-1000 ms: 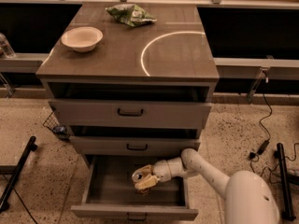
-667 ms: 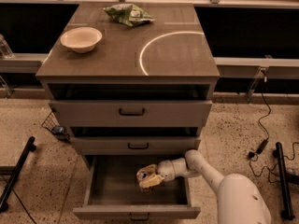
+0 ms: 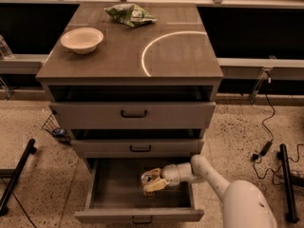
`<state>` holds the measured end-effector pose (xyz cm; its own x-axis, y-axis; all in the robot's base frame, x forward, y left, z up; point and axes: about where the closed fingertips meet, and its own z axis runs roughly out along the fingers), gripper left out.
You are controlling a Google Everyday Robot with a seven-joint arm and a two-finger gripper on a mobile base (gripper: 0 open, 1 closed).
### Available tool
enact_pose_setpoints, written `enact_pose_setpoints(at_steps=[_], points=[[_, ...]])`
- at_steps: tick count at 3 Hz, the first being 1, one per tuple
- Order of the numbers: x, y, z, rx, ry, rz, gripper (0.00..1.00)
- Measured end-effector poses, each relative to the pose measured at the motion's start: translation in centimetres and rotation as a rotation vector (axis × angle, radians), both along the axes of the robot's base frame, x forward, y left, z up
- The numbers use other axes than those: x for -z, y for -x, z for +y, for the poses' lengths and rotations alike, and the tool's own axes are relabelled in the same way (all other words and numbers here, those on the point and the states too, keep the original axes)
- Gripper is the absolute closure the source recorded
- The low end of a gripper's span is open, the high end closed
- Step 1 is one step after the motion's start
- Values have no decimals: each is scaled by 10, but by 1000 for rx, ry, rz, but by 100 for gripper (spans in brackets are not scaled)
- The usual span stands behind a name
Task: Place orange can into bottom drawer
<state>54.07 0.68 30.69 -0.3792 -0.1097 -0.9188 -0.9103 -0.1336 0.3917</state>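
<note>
The bottom drawer (image 3: 137,216) of the grey cabinet is pulled out, with its interior exposed. The middle drawer (image 3: 137,147) and the top drawer (image 3: 133,114) above it are each slightly ajar, with a dark gap showing above each front.

The white arm (image 3: 209,175) enters from the 4 o'clock corner of the view and reaches leftward into the bottom drawer. The tool (image 3: 153,182) sits inside the drawer, right of centre, toward the drawer's 3 o'clock side. Its tan fingers (image 3: 156,185) are pinched on the orange can (image 3: 147,177), which lies tilted within the drawer cavity, silvery end facing up and to the left. Whether the can touches the drawer floor cannot be determined.

On the cabinet's top surface (image 3: 180,65):
- A white bowl (image 3: 81,39) stands upright at the 9 o'clock side.
- A green snack bag (image 3: 129,14) lies at the 12 o'clock edge, well apart from the bowl.
- A pale ring (image 3: 142,56) marks the 3 o'clock half.

A black cable (image 3: 267,127) runs along the floor at 3 o'clock of the cabinet.
</note>
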Motion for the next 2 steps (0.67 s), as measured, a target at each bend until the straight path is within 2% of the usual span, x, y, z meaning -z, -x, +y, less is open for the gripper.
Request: enact_pose_setpoints(at_steps=[2], points=[[-15,36,-48,50,-46,-3,100]])
